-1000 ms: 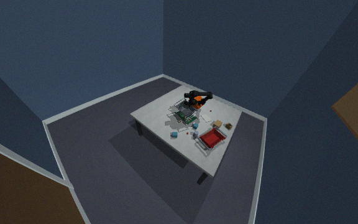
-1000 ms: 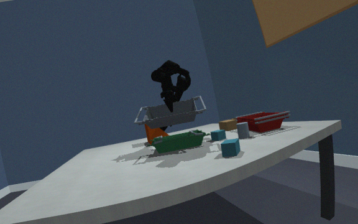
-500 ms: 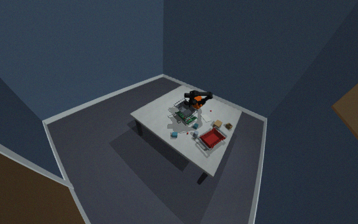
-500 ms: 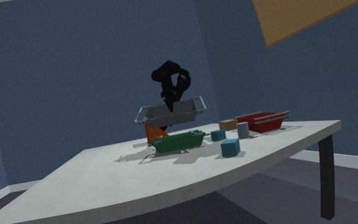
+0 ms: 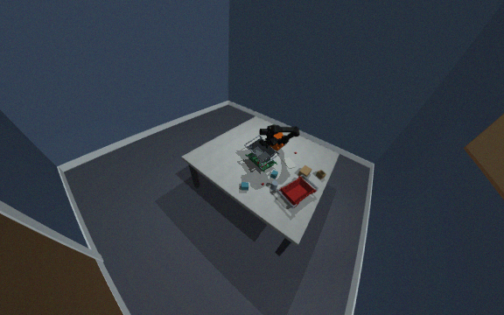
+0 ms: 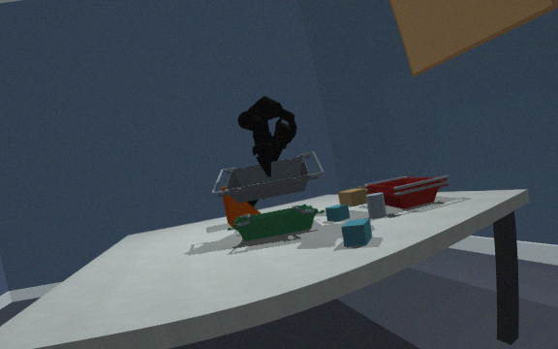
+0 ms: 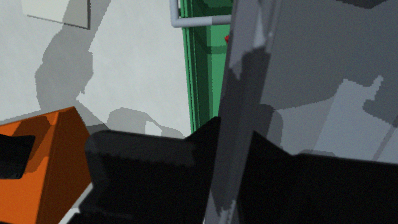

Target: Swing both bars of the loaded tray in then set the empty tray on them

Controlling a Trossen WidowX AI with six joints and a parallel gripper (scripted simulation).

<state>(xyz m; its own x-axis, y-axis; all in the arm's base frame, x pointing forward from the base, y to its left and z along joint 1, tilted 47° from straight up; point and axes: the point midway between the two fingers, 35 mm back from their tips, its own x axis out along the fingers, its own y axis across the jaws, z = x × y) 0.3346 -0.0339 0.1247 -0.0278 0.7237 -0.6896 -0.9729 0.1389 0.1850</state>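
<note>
Hand nearly closed, pinching the side wall of the grey tray, the empty one; one finger on each side of that wall. Grey tray is up in the air over the green tray, apart from it, with a visible gap in the exterior view. Can't tell if it's dead level. Its own wire handles stick out at both ends. Green tray stands on the surface; a grey bar reaches in over its rim, and a bit of red load shows inside. Rest of the load is hidden from me. Orange base part of the arm is near the trays. Off to the other side, a red tray with grey bars along it, well apart. Between the red and green trays: a blue block and a grey cylinder, upright. Another blue block sits nearer the surface's long edge. Tan block is near the red tray, small brown box near that.
</note>
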